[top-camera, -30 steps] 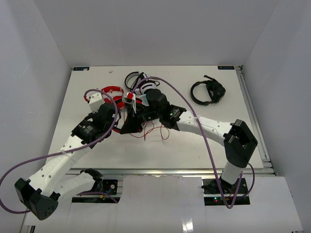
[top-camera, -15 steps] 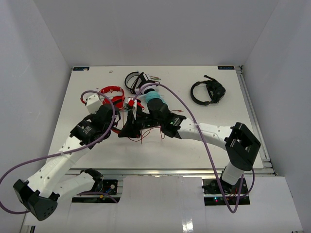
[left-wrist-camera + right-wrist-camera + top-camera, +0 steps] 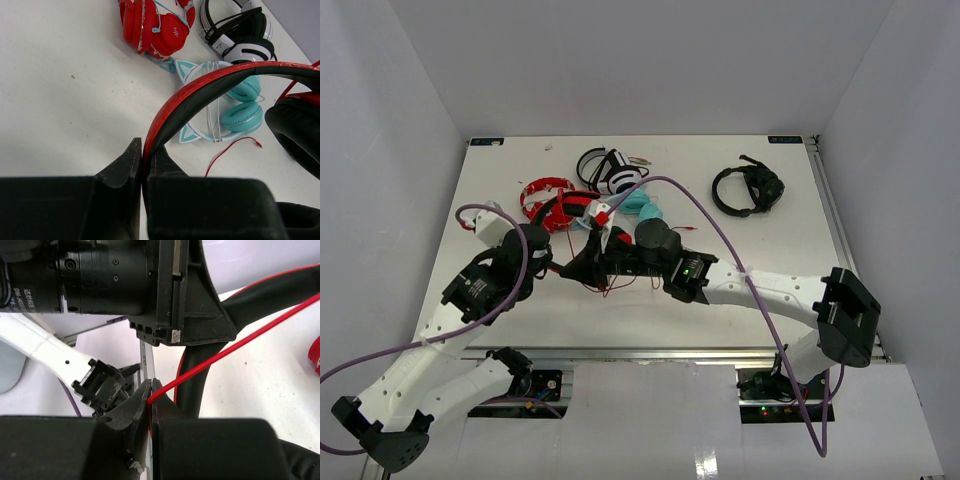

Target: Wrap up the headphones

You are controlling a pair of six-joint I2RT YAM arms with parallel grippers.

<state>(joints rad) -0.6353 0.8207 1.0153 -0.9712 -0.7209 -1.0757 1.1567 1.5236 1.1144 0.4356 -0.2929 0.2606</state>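
The headphones [image 3: 582, 264] hang between my two grippers at the table's middle left. In the left wrist view their black headband with red trim [image 3: 210, 85] arcs rightward to a black ear cup [image 3: 296, 127]. My left gripper [image 3: 141, 156] is shut on the lower end of that band. My right gripper [image 3: 151, 390] is shut on the thin red cable [image 3: 225, 352], which runs taut up and to the right past the headband [image 3: 192, 382]. In the top view the left gripper [image 3: 535, 247] and the right gripper [image 3: 608, 264] sit close together, and loose cable [image 3: 612, 287] trails beneath them.
Behind the grippers lie a small all-red pair [image 3: 548, 195], a white-and-black pair [image 3: 610, 170] and a teal cat-ear pair [image 3: 642, 208]. An all-black headset [image 3: 747, 190] rests at the back right. The left arm's wrist [image 3: 115, 280] fills the upper part of the right wrist view.
Both grippers have risen slightly, carrying the headphones and cable. The teal pair, earlier under the right arm, now shows.
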